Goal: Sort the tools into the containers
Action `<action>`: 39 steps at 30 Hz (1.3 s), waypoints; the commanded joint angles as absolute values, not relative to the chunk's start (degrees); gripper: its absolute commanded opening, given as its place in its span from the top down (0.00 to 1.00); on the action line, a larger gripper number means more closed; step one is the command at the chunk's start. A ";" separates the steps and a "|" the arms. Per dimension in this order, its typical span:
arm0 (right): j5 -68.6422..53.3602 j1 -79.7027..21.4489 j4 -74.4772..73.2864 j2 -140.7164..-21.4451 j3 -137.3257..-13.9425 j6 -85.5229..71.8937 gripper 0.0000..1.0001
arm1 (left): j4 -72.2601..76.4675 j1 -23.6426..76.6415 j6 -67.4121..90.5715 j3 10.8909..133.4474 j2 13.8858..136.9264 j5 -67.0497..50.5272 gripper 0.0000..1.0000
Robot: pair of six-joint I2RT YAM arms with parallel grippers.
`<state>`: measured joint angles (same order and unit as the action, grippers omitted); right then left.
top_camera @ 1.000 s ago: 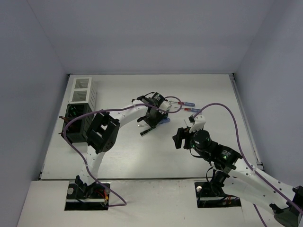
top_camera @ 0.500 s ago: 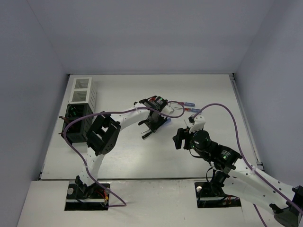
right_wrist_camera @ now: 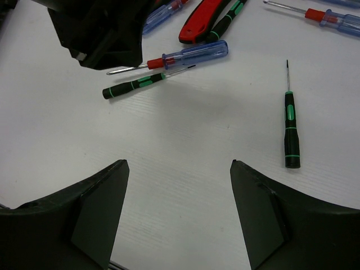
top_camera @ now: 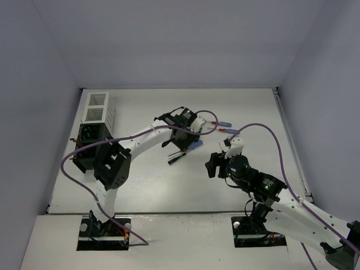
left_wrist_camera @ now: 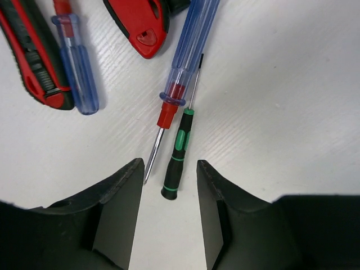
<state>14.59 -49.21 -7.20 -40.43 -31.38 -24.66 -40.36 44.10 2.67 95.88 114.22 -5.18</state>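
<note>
Left claw (left_wrist_camera: 167,219), jaws parted and empty, hangs over a black-green screwdriver (left_wrist_camera: 175,154) lying on the desk (left_wrist_camera: 281,112). Right claw (right_wrist_camera: 179,191), jaws spread wide, holds nothing.

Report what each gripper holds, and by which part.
Nothing is held. The left gripper stands open over the black-green screwdriver; the right gripper is open and empty.

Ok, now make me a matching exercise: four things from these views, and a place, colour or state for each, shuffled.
Things:
1. white bin
2. left hand
3. right hand
4. utility knives

Descriptions:
A. red handles
B. open over bare table
C. open astride a black-green screwdriver
D. upright at the far left

Pairs: 1-D, 2-C, 3-B, 4-A
</note>
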 commanded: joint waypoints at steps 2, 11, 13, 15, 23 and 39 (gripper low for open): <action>16.08 -49.48 -5.10 -41.41 -32.89 -24.96 0.30 | -40.21 46.37 5.36 96.30 108.22 -4.19 0.61; 15.69 -49.48 -5.10 -41.79 -33.31 -25.01 0.30 | -41.84 47.11 4.48 95.41 114.09 -4.35 0.70; 15.68 -49.43 -5.10 -41.75 -33.26 -25.21 0.30 | -42.07 47.11 3.98 95.70 115.08 -3.46 0.70; 15.64 -49.48 -5.10 -41.75 -33.05 -25.40 0.30 | -42.19 47.02 3.69 95.98 116.01 -2.73 0.70; 15.38 -49.48 -5.19 -41.13 -32.61 -26.02 0.30 | -43.85 46.59 2.64 99.83 119.87 -1.32 0.70; 15.54 -49.48 -5.19 -41.24 -32.33 -25.93 0.30 | -45.01 45.62 1.55 102.60 122.30 -2.05 0.70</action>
